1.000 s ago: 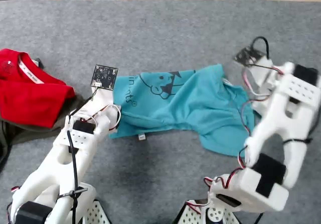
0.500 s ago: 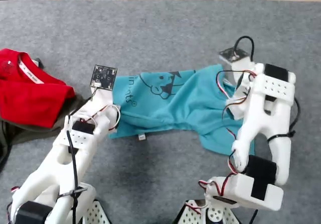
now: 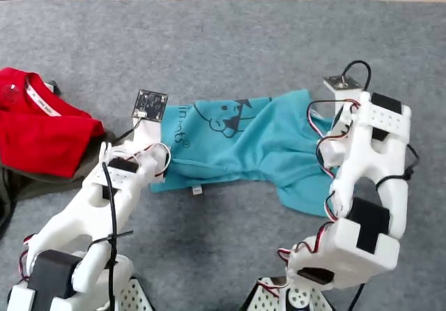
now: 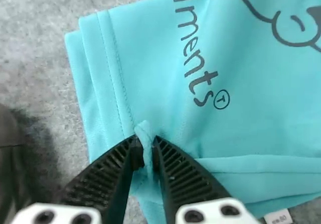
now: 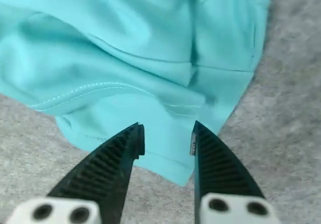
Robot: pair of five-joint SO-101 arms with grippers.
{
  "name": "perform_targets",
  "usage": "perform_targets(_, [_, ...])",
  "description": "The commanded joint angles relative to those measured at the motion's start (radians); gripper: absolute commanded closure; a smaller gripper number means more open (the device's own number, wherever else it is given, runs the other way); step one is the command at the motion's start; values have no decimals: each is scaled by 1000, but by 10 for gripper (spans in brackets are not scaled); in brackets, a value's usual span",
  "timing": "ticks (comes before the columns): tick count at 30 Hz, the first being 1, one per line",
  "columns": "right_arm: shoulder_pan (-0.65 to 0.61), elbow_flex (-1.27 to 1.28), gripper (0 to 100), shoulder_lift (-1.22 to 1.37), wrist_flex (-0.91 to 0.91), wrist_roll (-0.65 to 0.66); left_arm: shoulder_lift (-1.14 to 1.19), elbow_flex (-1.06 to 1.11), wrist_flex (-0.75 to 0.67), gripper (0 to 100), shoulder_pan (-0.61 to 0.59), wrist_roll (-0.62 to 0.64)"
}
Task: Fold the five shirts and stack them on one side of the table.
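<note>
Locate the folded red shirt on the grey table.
In the high view, the folded red shirt lies at the left edge of the table, atop a dark garment, apart from the teal shirt in the middle.

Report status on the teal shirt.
Left tool shut on teal shirt hem. Right tool open over opposite end. Red shirt lies apart, folded.

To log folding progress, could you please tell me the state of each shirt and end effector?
teal shirt: rumpled on the table, not neatly folded.
red shirt: folded, lying on a dark garment.
dark garment: mostly covered, state unclear.
left end effector: shut on a fold of the teal shirt.
right end effector: open, over the teal shirt's other end.
</note>
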Motion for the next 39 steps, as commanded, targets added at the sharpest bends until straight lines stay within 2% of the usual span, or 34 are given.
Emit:
perform_targets(1, [37, -47, 836, -2, -14, 32, -2, -48, 8, 971, -2, 5])
perform_targets(20, [38, -122, 839, 177, -80, 48, -2, -48, 8, 971, -8, 5])
perform_targets(33, [0, -127, 841, 188, -81, 49, -2, -48, 8, 971, -10, 5])
perform_targets(39, [-11, -127, 967, 188, -81, 49, -2, -48, 8, 971, -10, 5])
